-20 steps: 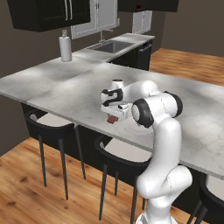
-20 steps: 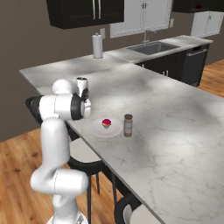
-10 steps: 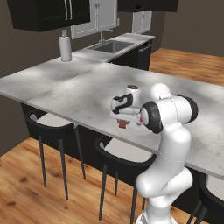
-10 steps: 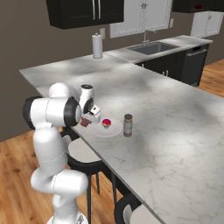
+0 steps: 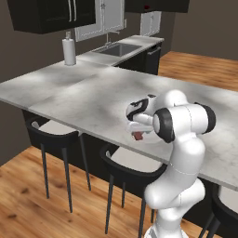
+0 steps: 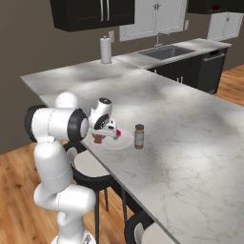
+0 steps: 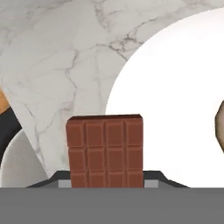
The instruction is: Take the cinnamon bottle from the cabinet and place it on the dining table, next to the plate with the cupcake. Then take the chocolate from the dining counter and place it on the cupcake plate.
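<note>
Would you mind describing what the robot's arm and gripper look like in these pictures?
The arm is glossy white, built of rounded, bulbous segments with dark, near-black rings at the joints. It rises from a white pedestal-like lower body. The gripper has a white hand housing with a dark patch on its side and small dark fingers. No cables or markings can be made out.

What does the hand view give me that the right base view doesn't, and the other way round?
Hand view alone: the squares moulded into the flat reddish-brown chocolate bar, hanging over the round white plate's edge. Right base view alone: the tan-brown cinnamon bottle standing beside the plate, the pink-topped cupcake, and the claw shut on the bar. Both: chocolate, plate, grey-white marbled table.
</note>
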